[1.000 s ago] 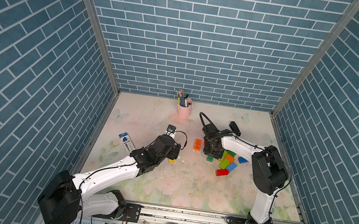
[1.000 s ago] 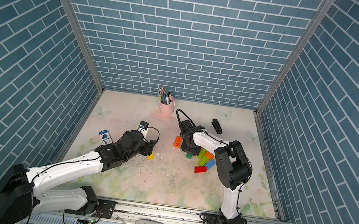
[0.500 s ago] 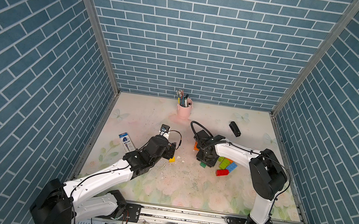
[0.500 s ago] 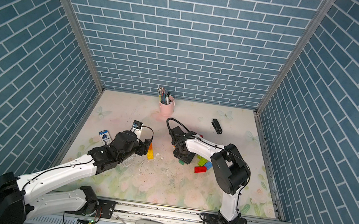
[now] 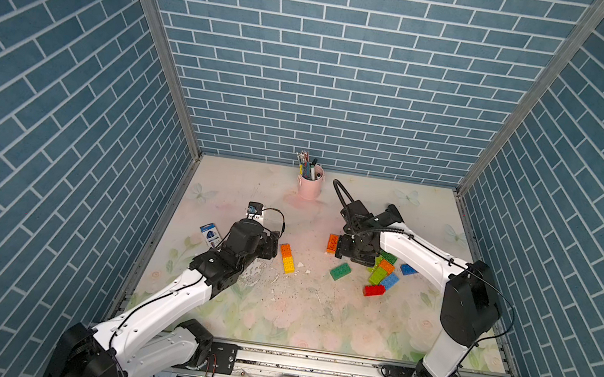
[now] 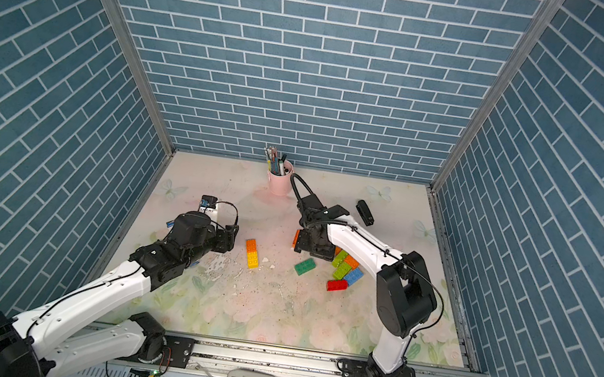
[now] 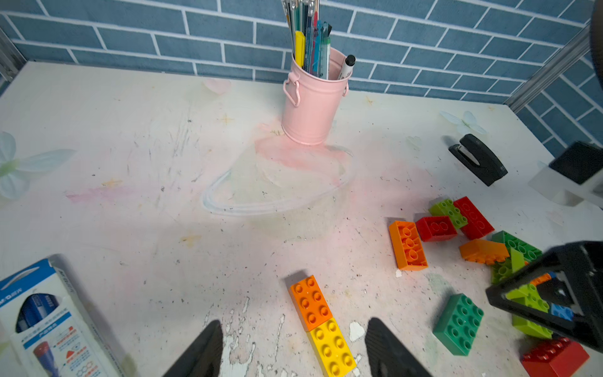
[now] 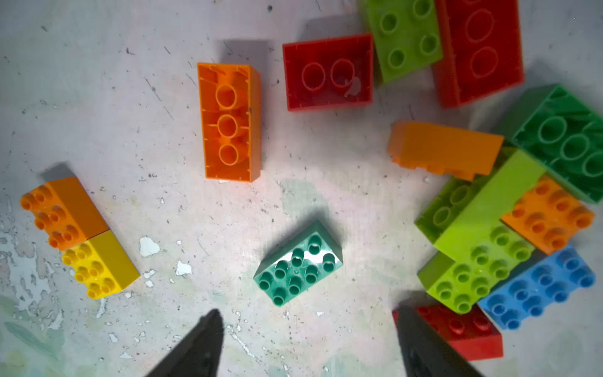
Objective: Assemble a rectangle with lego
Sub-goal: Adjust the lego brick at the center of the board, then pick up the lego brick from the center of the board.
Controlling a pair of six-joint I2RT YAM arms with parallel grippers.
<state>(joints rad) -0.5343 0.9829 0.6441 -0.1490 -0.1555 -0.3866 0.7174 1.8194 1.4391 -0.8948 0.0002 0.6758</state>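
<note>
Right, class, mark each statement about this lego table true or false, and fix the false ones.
1. An orange brick and a yellow brick lie end to end. True.
2. The right gripper grips the lone green brick. False: its jaws stand open and empty, and that brick lies on the table.
3. The lone orange brick lies studs up. False: its hollow underside faces up.
4. The pink bucket holds pens. True.

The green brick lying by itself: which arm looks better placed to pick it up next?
Probably the right. The right gripper hangs open right by the green brick, which faces the gap between its fingers. The left gripper, also open, sits at the orange-and-yellow pair, farther away.
</note>
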